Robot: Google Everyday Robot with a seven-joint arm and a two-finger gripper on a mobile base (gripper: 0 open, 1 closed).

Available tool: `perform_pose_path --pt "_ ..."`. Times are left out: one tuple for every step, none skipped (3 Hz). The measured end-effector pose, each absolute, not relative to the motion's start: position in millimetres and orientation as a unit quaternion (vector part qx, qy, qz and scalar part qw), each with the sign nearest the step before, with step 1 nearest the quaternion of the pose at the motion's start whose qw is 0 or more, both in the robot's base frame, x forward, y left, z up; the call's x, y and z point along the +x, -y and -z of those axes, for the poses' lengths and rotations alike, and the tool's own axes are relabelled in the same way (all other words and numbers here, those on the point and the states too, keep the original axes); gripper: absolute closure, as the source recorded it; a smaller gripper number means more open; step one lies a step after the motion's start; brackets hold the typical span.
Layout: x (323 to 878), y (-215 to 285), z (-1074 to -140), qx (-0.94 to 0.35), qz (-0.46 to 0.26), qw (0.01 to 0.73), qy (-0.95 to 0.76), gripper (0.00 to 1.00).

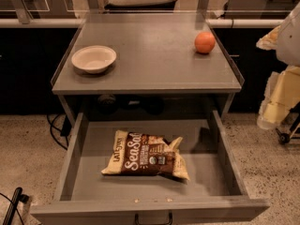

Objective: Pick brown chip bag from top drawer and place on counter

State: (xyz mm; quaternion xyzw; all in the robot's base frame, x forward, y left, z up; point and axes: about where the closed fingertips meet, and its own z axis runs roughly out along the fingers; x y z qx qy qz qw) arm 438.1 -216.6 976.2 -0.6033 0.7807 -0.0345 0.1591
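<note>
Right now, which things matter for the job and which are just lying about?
Job: crinkly dark-brown chip bag in open grey drawer; flat grey counter; hand at right edge.
Lying about: cream bowl, round orange fruit, both on counter.

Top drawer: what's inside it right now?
Only the crinkly dark-brown chip bag lies in the open wide grey drawer; the floor beneath the bag is covered. The end effector hangs at the right edge, outside the drawer.

The gripper (277, 100) hangs at the right edge beside the worktop (154, 60), and its arm (291, 32) is cut off there. The bottom edge clips the drawer (225, 158) front and handle (153, 218). Dark shapes (126, 104) under the worktop are too dim to identify. The small print on the chip bag (145, 156) is unreadable.
</note>
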Motion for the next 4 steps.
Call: perform_pose_path --pt "438 217 -976 -0.603 0.034 0.159 -0.781 0.0" --pt "434 214 -968 -0.613 0.019 0.176 -0.77 0.0" --pt "430 219 -912 -0.602 -0.072 0.217 -0.765 0.0" --pt "434 219 -870 -0.577 -0.15 0.259 -0.76 0.0"
